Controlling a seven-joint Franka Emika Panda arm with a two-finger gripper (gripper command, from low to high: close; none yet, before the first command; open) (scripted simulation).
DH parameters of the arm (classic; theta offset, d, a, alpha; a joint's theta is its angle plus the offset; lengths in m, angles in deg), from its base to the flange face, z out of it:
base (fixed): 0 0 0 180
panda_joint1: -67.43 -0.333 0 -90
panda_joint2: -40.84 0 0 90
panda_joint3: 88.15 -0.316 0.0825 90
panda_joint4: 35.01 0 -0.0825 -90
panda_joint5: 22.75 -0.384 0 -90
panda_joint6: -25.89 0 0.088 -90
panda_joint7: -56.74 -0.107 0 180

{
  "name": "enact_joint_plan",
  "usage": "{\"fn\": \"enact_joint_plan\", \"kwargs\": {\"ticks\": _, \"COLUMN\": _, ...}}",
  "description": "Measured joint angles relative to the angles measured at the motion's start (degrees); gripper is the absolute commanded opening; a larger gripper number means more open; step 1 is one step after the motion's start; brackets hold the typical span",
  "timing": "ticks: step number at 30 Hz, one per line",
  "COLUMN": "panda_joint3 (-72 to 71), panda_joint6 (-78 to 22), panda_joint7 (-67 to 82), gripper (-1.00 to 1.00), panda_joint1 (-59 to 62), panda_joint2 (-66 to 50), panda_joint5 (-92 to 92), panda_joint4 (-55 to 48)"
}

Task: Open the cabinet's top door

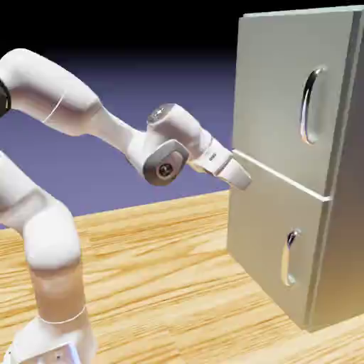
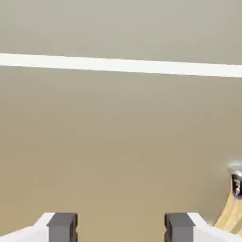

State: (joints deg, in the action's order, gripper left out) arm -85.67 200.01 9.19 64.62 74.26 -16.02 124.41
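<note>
The grey cabinet (image 1: 341, 234) stands at the exterior view's right with both doors shut. The top door (image 1: 277, 85) carries a long curved chrome handle (image 1: 311, 105). My gripper (image 1: 244, 180) hovers close to the cabinet's front, at the seam between the two doors near their left edge, well left of and below that handle. In the hand view the gripper (image 2: 120, 228) is open with nothing between its grey fingertips (image 2: 62, 227). Grey door metal fills the hand view, crossed by the pale seam (image 2: 121, 65).
The shorter lower door (image 1: 266, 242) has a small chrome handle (image 1: 289, 257). The end of a chrome handle (image 2: 235, 185) shows at the hand view's right edge. The wooden table (image 1: 163, 284) carries the cabinet, and the arm's white links (image 1: 50, 99) rise at the left.
</note>
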Motion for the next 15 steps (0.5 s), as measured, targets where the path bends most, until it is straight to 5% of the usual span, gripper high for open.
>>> {"fn": "enact_joint_plan", "kwargs": {"ticks": 15, "panda_joint3": 13.78, "panda_joint6": 0.62, "panda_joint7": -28.35, "gripper": 0.00, "panda_joint1": -11.81, "panda_joint2": 4.22, "panda_joint5": 37.38, "panda_joint4": -8.81}}
